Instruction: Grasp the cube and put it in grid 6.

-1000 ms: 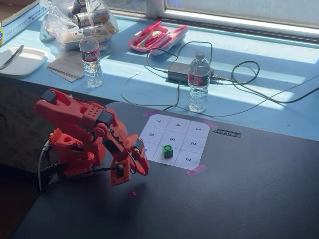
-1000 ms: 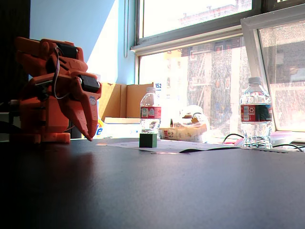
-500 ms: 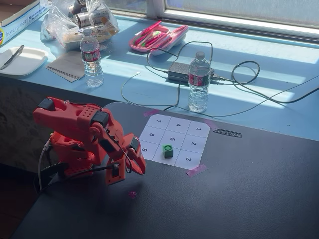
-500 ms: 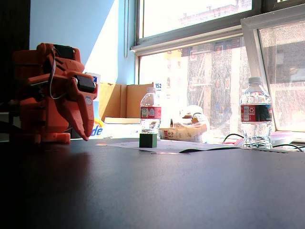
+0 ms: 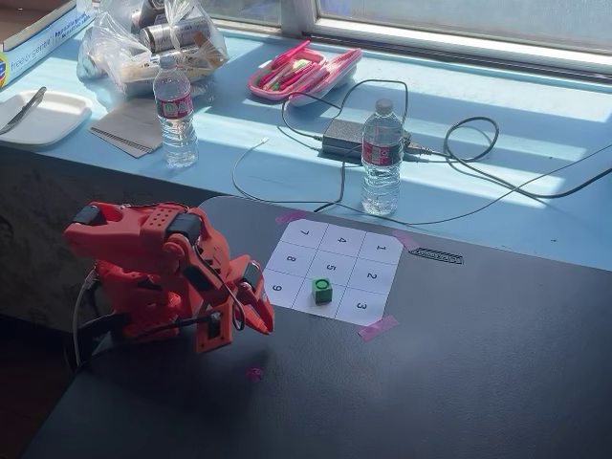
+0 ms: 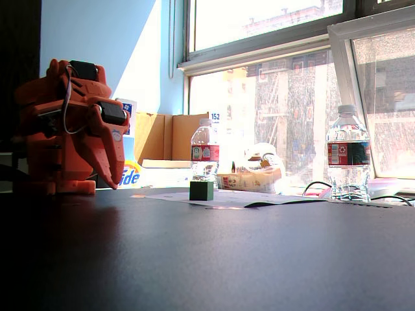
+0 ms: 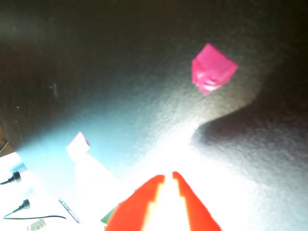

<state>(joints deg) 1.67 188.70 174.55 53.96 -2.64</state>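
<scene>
The cube (image 5: pixel 322 290) sits right of the end effector (image 5: pixel 260 320), apart.

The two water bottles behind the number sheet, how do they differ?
In the raised fixed view, the left bottle stands farther back near the plastic bag, while the right bottle stands closer to the number sheet, beside the power adapter. The left one is less lit; the right one stands in sun. Both are upright, clear, capped, with red labels.
</scene>
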